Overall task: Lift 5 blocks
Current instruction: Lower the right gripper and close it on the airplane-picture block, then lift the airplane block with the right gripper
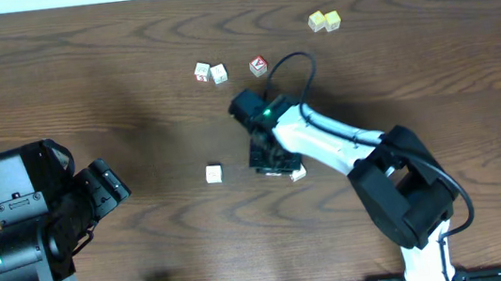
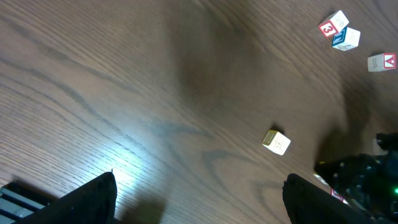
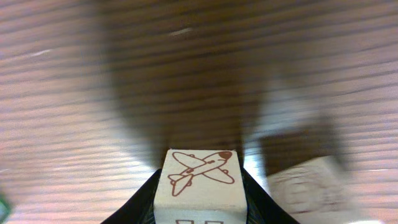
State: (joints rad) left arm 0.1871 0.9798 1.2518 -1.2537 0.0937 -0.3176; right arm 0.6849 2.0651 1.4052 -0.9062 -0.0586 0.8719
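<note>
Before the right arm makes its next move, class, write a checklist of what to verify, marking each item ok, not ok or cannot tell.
1. Airplane block sits inside the right tool: ok.
2. The fingers touch both its sides: ok.
3. Neighbouring block lies clear of that tool: cannot tell, blurred.
4. Airplane block is off the table: cannot tell.
5. Left tool is open and empty: ok.
6. Lone block has free space around it: ok.
</note>
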